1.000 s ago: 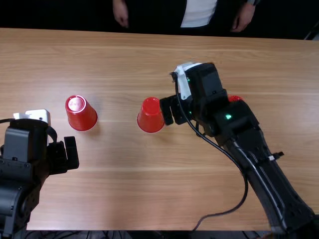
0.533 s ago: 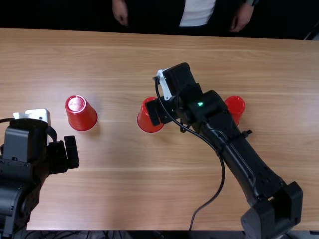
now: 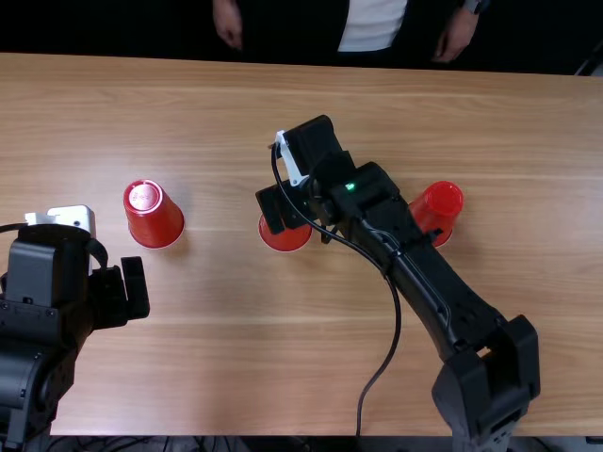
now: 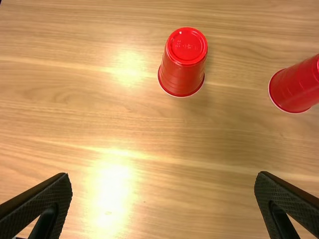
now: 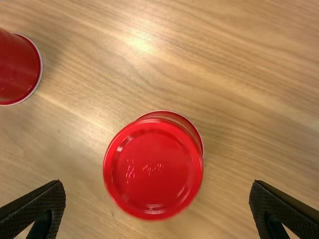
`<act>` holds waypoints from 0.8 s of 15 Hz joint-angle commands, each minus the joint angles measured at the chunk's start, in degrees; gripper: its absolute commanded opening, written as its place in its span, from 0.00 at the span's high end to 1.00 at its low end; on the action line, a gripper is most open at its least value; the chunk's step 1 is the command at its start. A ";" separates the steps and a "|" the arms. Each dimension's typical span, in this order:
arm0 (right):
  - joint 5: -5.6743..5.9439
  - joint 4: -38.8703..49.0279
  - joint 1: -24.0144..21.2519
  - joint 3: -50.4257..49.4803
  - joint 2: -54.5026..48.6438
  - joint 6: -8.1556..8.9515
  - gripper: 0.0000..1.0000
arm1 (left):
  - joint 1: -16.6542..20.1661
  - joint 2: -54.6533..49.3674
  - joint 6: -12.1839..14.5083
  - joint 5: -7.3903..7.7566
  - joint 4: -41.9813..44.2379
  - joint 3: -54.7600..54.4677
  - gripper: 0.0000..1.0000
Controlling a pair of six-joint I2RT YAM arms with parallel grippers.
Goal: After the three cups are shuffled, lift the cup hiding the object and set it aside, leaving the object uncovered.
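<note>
- Desk (image 3: 301, 104): light wood. Three red cups in a rough row across it: left cup (image 3: 151, 215), mid cup (image 3: 283, 235), right cup (image 3: 436, 209), each well apart from the next.
- Right arm (image 3: 415, 273) reaches from the near edge across the middle, and its wrist sits over the mid cup. In the top view the wrist hides that cup's base and far side; the near wall and rim show.
- The forearm passes just beside the right cup, on its near-left side. A black cable (image 3: 386, 367) loops along the arm.
- Left arm (image 3: 47, 301) is at the near-left corner, near the left cup and apart from it.
- Right jaws: open wide, one finger on each side of the mid cup, with bare desk between each finger and the cup wall. No contact seen.
- Left jaws: open wide, over bare desk and holding nothing. The left cup is beyond them, with the mid cup farther off to one side.
- All three cups are upside down: rim on the desk, closed base up, long axis upright.
- In the right wrist view the mid cup's base faces the camera almost square-on, and a sliver of its rim shows past the base on one side.
- Cannot tell which cup covers the object.
</note>
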 commanded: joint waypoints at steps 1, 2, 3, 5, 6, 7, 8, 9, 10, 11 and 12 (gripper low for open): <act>-0.28 0.02 0.70 1.94 1.92 0.29 0.00 | -0.04 -0.20 -0.63 0.00 0.06 -0.51 0.00; -0.28 0.02 0.70 1.86 2.45 0.29 0.00 | -0.04 -0.20 -0.63 0.00 -0.04 -0.51 0.00; -0.28 -0.09 0.70 1.94 3.15 0.29 0.00 | -0.04 -0.20 -0.63 0.00 -0.04 -0.60 0.00; -0.28 0.02 0.70 2.12 4.38 0.29 0.00 | -0.04 -0.38 -0.63 0.00 -0.04 -0.95 0.00; -0.28 0.02 0.70 3.00 5.00 0.18 0.00 | -0.04 -0.38 -0.63 0.00 -0.04 -1.22 0.00; -0.28 0.02 0.70 3.53 5.88 0.29 0.00 | -0.04 -0.46 -0.63 0.00 -0.04 -1.30 0.00; -0.28 0.02 0.70 3.61 6.58 0.18 0.00 | -0.04 -0.46 -0.63 0.00 -0.04 -1.39 0.00; -0.28 0.02 0.79 3.88 6.76 0.18 0.00 | -0.04 -0.55 -0.63 0.00 -0.04 -1.39 0.00; -0.28 0.02 1.05 4.05 6.93 0.18 0.00 | -0.04 -0.55 -0.63 0.00 -0.15 -1.39 0.00; -0.28 0.02 1.32 4.05 7.46 0.18 0.00 | -0.04 -0.55 -0.63 0.00 -0.15 -1.39 0.00; -0.28 0.02 1.32 4.05 8.16 0.18 0.06 | -0.04 -0.55 -0.63 0.00 -0.15 -1.39 0.00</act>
